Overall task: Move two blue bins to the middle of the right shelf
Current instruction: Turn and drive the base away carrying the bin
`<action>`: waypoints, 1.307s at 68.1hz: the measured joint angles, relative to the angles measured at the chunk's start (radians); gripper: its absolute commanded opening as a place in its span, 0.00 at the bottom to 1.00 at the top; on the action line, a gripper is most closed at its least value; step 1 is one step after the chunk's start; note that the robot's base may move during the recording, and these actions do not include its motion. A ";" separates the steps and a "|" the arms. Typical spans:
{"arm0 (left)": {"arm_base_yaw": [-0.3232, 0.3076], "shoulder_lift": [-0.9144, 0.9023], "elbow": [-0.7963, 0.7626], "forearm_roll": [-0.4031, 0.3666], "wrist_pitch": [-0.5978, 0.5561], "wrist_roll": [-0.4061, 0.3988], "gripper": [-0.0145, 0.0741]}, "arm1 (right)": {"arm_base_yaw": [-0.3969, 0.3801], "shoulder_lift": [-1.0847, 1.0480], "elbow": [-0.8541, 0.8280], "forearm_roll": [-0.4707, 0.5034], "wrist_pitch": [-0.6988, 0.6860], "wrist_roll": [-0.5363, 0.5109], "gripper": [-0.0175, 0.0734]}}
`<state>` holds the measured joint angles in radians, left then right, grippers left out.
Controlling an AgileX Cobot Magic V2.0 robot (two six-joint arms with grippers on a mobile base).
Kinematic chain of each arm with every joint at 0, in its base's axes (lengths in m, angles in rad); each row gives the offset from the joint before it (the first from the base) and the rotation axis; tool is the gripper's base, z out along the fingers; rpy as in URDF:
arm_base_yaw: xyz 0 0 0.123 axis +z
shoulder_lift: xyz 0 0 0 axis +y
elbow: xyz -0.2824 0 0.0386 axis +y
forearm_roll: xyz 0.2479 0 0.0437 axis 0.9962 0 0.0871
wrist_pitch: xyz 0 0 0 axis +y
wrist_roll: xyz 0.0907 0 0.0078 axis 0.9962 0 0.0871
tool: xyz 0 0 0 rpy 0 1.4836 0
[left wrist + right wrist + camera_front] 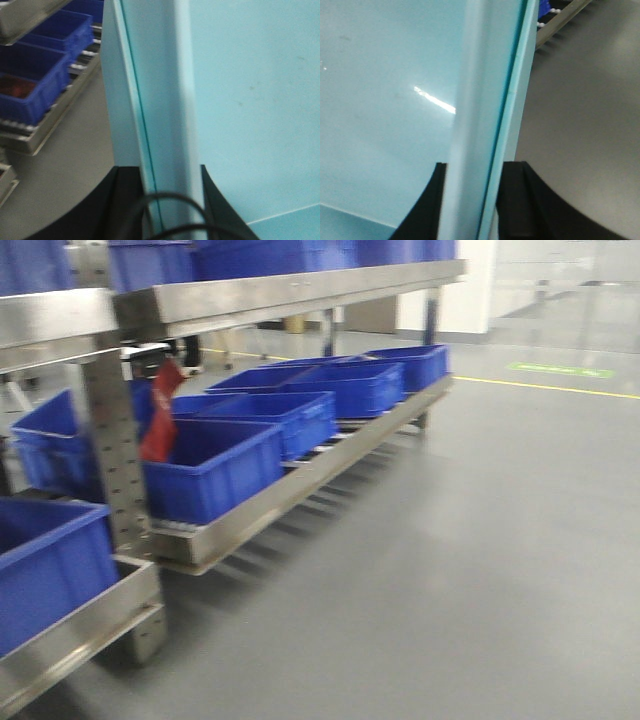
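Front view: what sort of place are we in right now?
Probably a warehouse or factory storeroom: stainless-steel racks holding rows of dark-blue crates, and a bare grey floor with a painted yellow line. The left gripper and right gripper each clamp the pale-blue bins.

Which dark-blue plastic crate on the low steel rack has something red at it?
The near-end dark-blue plastic crate, right of the perforated steel upright: a red flap overlaps its left corner; the others show none.
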<state>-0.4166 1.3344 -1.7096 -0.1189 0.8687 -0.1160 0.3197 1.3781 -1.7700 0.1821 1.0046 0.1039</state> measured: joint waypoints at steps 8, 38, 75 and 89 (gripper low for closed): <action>0.000 0.000 0.000 0.000 0.000 0.000 0.04 | 0.000 0.000 0.000 0.000 0.000 0.000 0.02; 0.000 0.000 0.000 0.000 0.000 0.000 0.04 | 0.000 0.000 0.000 0.000 0.000 0.000 0.02; 0.000 0.000 0.000 0.000 0.000 0.000 0.04 | 0.000 0.000 0.000 0.000 0.002 0.000 0.02; 0.000 0.000 0.000 0.000 0.000 0.000 0.04 | 0.000 0.000 0.000 0.000 0.002 0.000 0.02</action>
<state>-0.4166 1.3344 -1.7096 -0.1189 0.8687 -0.1160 0.3197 1.3781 -1.7700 0.1821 1.0065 0.1039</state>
